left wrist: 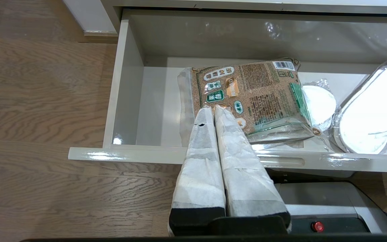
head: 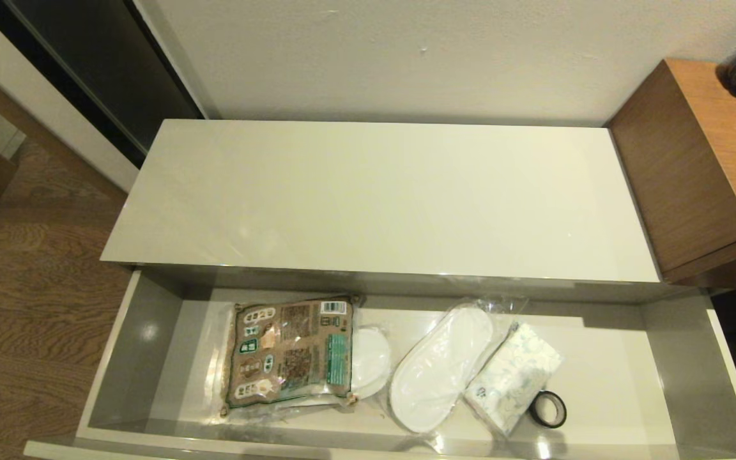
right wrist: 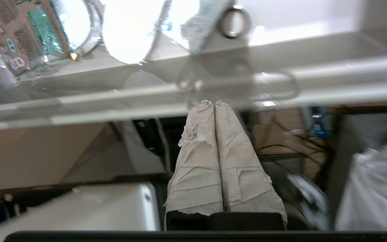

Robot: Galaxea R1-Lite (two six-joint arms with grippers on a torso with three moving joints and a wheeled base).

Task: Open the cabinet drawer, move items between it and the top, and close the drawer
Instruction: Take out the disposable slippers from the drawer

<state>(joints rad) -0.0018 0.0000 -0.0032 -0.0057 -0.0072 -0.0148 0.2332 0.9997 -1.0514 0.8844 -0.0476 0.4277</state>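
Two slippers (head: 441, 367), one tissue pack (head: 513, 377), one printed packet (head: 288, 351), one tape ring (head: 547, 409).

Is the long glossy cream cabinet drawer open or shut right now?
Open. The long glossy cream cabinet drawer is pulled out below the cream top panel, exposing the white slipper in clear plastic and the soft white tissue pack.

Second white slipper (head: 371, 361) mostly under printed packet (head: 291, 351), seemingly

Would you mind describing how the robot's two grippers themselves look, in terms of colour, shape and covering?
The left gripper and right gripper each have two long fingers tapering to rounded tips, wrapped in creased, fraying off-white tape and rising from a black base. Neither shows markings or cables of its own.
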